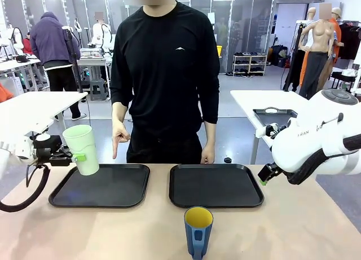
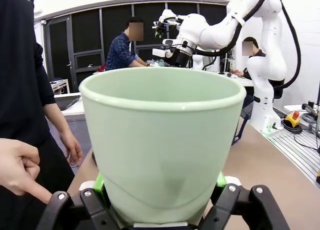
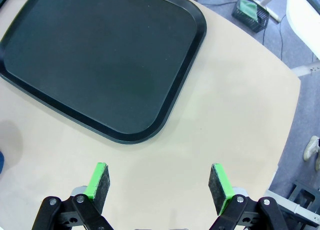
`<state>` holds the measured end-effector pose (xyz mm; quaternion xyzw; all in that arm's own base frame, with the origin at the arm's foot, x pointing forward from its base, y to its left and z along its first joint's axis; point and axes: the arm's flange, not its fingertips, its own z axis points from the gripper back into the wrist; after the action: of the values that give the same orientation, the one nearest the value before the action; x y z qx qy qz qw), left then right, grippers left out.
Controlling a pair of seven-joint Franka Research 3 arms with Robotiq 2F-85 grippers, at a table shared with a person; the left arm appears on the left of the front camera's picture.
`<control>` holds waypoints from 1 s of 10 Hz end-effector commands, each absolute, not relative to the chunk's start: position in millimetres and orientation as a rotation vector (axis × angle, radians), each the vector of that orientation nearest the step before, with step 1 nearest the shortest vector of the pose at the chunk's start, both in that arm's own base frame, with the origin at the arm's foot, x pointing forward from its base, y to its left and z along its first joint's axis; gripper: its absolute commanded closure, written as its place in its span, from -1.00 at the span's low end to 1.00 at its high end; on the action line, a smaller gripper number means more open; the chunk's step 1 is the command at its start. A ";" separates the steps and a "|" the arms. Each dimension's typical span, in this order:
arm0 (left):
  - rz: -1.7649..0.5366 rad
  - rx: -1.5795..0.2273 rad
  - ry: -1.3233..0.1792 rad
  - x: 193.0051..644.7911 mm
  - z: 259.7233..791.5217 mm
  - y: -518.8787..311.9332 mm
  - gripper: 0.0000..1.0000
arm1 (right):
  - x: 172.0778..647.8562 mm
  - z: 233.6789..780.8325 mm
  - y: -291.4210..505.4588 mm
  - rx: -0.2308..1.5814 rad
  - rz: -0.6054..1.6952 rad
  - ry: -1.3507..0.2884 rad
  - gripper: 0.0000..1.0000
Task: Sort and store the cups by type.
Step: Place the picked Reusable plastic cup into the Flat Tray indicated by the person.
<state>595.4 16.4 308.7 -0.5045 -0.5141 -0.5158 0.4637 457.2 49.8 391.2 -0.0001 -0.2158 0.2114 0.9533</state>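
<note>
Toppling is judged the main risk: the mint-green tumbler [image 1: 81, 149] is held clear of the tabletop [image 1: 293, 226], slightly tilted, over the left edge of the left tray [image 1: 113, 186], and if it were let go above the raised rim rather than the flat bed, its narrow base and wide mouth would let it fall over. It is clamped low on its body by the left tool [image 1: 82, 158], whose green pads [image 2: 98, 182] are pressed against smooth, glossy plastic, so a twist in the grip could also be expected under a sudden stop. A person's hand [image 1: 119, 139], with one finger pointed down toward that tray, is seen near the tumbler, and contact could follow from a sweep inward. The right tool [image 3: 159, 182] is spread wide with nothing between its pads, above bare tabletop just beside the right tray [image 1: 217, 185]. The dark blue mug [image 1: 198, 230], yellow inside and with a looped handle, stands upright near the robot's edge of the tabletop, where it could be knocked off by a careless reach. Both trays are matte black, shallow and round-cornered
</note>
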 end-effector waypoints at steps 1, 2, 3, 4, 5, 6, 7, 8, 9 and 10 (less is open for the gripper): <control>-1.268 -1.241 -1.265 595.5 309.5 16.4 -0.71 | 457.9 391.7 49.0 0.008 0.423 -0.441 -1.00; -1.268 -1.241 -1.265 595.5 309.5 16.4 -0.71 | 457.9 391.7 49.0 0.008 0.423 -0.441 -1.00; -1.267 -1.239 -1.263 595.4 308.6 16.7 -0.71 | 457.9 391.7 49.0 0.008 0.423 -0.441 -1.00; -1.281 -1.229 -1.266 601.0 297.4 13.0 -0.71 | 457.9 391.7 49.0 0.008 0.423 -0.441 -1.00; -1.298 -1.235 -1.266 603.6 287.6 11.4 -0.71 | 457.9 391.7 49.0 0.008 0.423 -0.441 -1.00; -1.337 -1.222 -1.266 603.8 279.3 9.0 -0.71 | 457.9 391.7 49.0 0.008 0.423 -0.441 -1.00; -1.344 -1.229 -1.282 606.5 271.3 9.7 -0.71 | 457.9 391.7 49.0 0.008 0.423 -0.441 -1.00; -1.354 -1.214 -1.285 610.9 262.8 10.7 -0.71 | 457.9 391.7 49.0 0.008 0.423 -0.441 -1.00; -1.365 -1.190 -1.288 615.6 254.4 12.6 -0.71 | 457.9 391.7 49.0 0.008 0.423 -0.441 -1.00; -1.361 -1.176 -1.295 619.1 247.2 14.6 -0.71 | 457.9 391.7 49.0 0.008 0.423 -0.441 -1.00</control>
<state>608.6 13.2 251.4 -0.4872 -0.5222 -0.5381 0.4477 457.2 49.8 391.2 -0.0001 -0.2158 0.2115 0.9533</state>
